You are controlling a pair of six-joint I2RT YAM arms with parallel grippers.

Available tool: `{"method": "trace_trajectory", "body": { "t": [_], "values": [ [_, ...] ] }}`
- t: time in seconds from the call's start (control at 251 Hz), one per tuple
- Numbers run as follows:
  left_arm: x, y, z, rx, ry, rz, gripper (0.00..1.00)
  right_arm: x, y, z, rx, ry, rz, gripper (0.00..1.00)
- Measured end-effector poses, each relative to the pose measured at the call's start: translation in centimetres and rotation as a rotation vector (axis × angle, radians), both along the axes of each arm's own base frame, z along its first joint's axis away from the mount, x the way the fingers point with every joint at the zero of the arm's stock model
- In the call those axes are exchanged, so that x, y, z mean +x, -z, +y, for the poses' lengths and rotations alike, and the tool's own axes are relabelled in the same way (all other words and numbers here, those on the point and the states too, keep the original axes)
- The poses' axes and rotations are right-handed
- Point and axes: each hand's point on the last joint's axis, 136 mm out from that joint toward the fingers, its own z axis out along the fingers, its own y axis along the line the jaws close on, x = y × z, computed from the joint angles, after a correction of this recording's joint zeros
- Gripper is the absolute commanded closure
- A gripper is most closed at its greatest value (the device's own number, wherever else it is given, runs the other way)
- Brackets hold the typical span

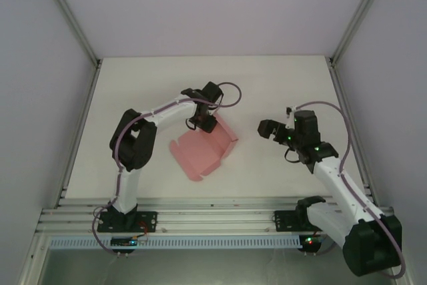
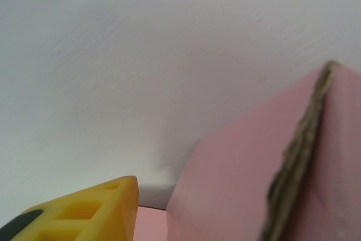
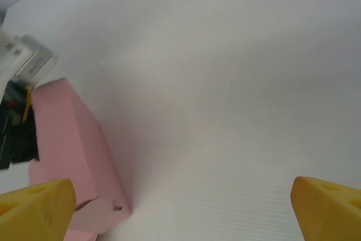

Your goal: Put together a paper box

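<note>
At the centre of the white table (image 1: 280,85), the pink thin-card paper box (image 1: 199,155) lies partly formed. Its nearer portion rests flat on the surface, while panels along its far and right edges stand raised.

Left gripper (image 1: 203,123): positioned at the far corner of the paper box, directly over the raised panel. The left wrist view shows one yellow plastic fingertip (image 2: 90,213) at the lower left. A pink panel rises just beside it on the right, with its raw brownish cut edge (image 2: 296,162) turned toward the camera. A strip of white table is visible between fingertip and panel, and more pink card lies below. The second fingertip is hidden. These jaws are apart, not clamped on the panel, and contact with the card is not confirmed.

Right gripper (image 1: 267,128): positioned to the right of the paper box and apart from it, pointing toward its raised right edge. In the right wrist view its two yellow fingertips (image 3: 39,207) sit at the opposite lower corners of the frame. The jaws stand wide apart with bare table between them and nothing held. The paper box appears ahead and to the left of the jaws, outside the gap, with the left arm's dark gripper body at its far end.
</note>
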Motion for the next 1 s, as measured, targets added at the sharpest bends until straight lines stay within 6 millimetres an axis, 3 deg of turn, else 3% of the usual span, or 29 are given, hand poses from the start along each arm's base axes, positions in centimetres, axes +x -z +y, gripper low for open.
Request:
{"method": "trace_trajectory", "body": {
  "t": [0.18,0.303,0.407,0.515,0.575,0.679,0.71,0.818,0.934,1.002],
  "values": [
    [-0.7,-1.1,0.6,-0.023,-0.011,-0.022,0.4,-0.9,-2.4,6.9,-0.118,-0.298,-0.101,0.01],
    [-2.4,-3.7,2.0,-0.062,-0.027,-0.058,0.38,-0.6,-3.7,11.1,-0.201,-0.44,-0.16,0.04],
    [-3.4,-6.4,2.9,-0.11,-0.041,-0.111,0.29,0.6,-3.2,13.2,-0.284,-0.479,-0.157,0.06],
    [-3.9,-8.2,3.7,-0.149,-0.061,-0.154,0.28,1.7,-2.0,14.8,-0.361,-0.502,-0.132,0.05],
    [-3.8,-8.3,4.2,-0.152,-0.078,-0.162,0.27,2.1,-1.6,15.4,-0.384,-0.518,-0.124,0.05],
    [-3.9,-7.1,5.7,-0.135,-0.134,-0.162,0.06,2.5,-1.5,16.5,-0.421,-0.576,-0.132,0.02],
    [-4.1,-6.4,6.7,-0.129,-0.172,-0.156,0.0,2.7,-1.6,16.9,-0.438,-0.602,-0.133,0.01],
    [-5.1,-5.0,12.0,-0.145,-0.356,-0.148,0.0,4.1,-2.7,18.5,-0.507,-0.701,-0.169,0.0],
    [-6.4,-5.2,19.4,-0.196,-0.644,-0.195,0.0,6.1,-4.0,20.4,-0.609,-0.797,-0.198,0.01],
    [-7.5,-5.4,22.2,-0.231,-0.77,-0.228,0.01,6.8,-4.2,21.8,-0.679,-0.865,-0.212,0.01]
  ]
}}
